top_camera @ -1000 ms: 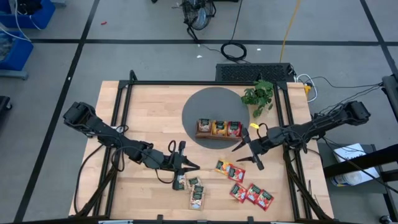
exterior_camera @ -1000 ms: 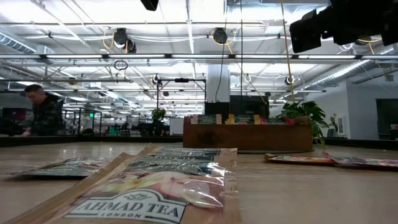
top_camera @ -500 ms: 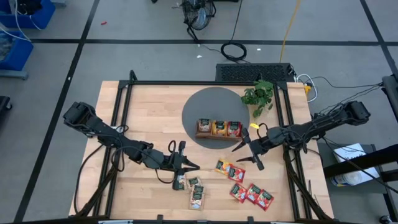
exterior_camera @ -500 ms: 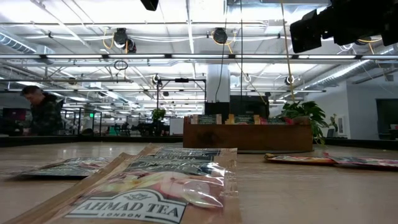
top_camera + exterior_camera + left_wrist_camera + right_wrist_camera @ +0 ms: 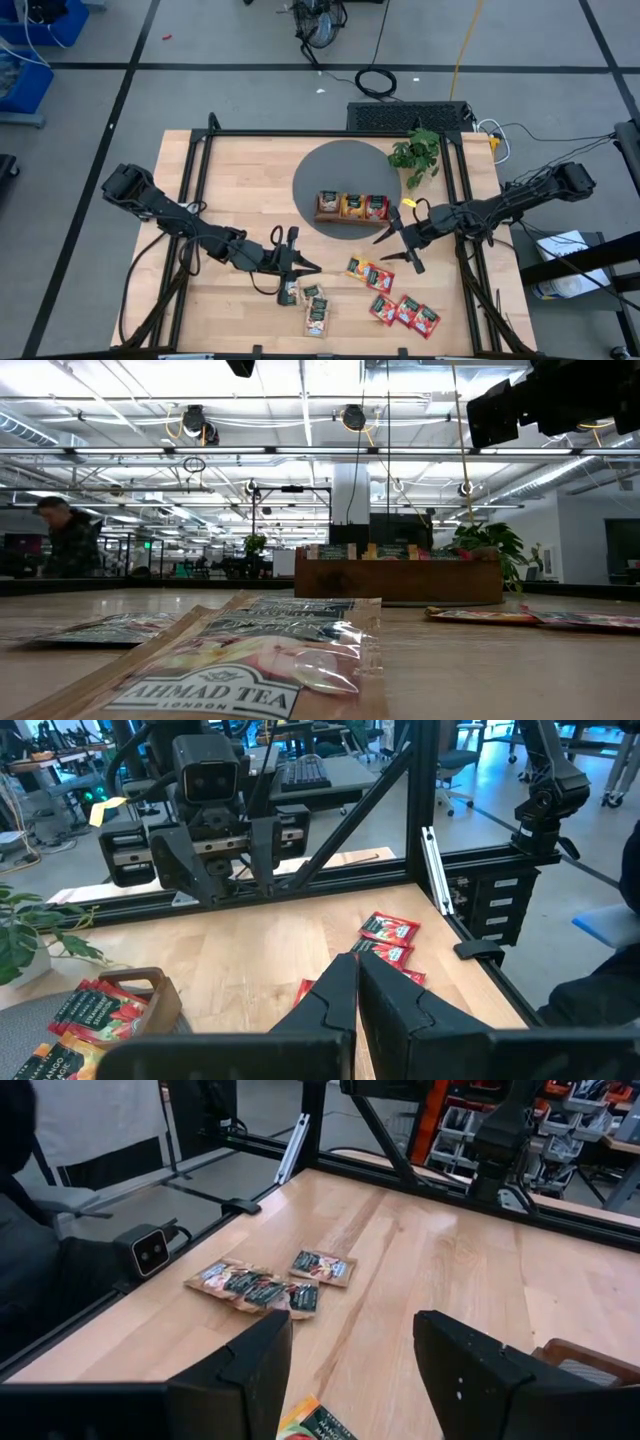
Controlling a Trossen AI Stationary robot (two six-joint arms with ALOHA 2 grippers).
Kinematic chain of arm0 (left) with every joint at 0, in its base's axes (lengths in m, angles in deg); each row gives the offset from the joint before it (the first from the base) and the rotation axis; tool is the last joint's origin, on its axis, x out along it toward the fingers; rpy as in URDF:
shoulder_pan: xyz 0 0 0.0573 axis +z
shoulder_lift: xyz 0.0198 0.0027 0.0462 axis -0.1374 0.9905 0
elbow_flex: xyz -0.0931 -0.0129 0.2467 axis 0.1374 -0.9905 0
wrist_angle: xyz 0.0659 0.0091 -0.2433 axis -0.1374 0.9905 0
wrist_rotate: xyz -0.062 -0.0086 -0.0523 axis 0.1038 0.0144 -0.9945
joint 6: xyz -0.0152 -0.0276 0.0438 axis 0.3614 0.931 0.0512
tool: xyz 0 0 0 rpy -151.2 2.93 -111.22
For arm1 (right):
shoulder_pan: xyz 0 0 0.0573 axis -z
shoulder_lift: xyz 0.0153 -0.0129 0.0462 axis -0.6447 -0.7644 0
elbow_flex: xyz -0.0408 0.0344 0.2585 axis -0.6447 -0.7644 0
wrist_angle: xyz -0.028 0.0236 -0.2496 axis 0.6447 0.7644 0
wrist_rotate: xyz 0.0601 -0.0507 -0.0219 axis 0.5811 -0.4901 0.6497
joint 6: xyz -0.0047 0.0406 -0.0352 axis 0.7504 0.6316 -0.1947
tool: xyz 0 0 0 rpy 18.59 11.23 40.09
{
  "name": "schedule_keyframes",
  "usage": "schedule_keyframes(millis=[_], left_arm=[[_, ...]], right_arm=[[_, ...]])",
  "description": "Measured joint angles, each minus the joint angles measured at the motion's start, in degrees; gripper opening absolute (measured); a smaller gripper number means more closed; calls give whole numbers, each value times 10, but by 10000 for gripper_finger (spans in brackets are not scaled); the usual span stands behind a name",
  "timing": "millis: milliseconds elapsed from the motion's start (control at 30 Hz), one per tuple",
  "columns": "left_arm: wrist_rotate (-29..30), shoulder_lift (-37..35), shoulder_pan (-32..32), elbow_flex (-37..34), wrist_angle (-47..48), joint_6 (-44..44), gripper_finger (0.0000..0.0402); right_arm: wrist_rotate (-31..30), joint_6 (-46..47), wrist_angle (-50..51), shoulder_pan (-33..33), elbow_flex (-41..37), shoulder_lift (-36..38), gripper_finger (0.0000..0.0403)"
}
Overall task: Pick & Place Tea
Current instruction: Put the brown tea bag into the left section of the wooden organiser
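You have the left gripper point(image 5: 303, 267) hanging well above the bench point(image 5: 230, 190) toward its front edge, left of centre, with its fingers point(image 5: 340, 995) closed together and holding nothing. Just in front of it lie the pale tea sachets point(image 5: 312, 303), a small cluster of three or four flat on the wood; the front one has its long axis running roughly front to back, the others sit slightly skewed and overlapping.

Your right gripper point(image 5: 395, 249) hangs right of centre, just in front of the wooden tray point(image 5: 350, 218), its fingers point(image 5: 250, 1370) about half open with nothing between them. Just beyond its tips, toward the front edge, an orange and a red sachet lie flat, turned diagonally to the bench edges. Farther toward the front right corner, other red sachets point(image 5: 405, 312) form a row of three that slants toward that corner, each one tilted.

The tray stands on a dark round mat point(image 5: 335, 175) at mid-bench and already carries sachets standing on edge in all three compartments, green-white on the left, orange in the middle, red on the right. A leafy plant point(image 5: 416, 155) stands near the back right corner.
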Motion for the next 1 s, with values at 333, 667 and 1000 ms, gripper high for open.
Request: schedule_keyframes(millis=[333,667,1000], left_arm=[[0,0,0,0,0,0,21],[0,0,0,0,0,7,21],[0,1,0,0,-15,159,21]], right_arm=[[3,-35,-80,-38,0,-72,196],[3,-59,-200,-98,29,-257,196],[-56,-13,-210,-122,126,-391,185]])
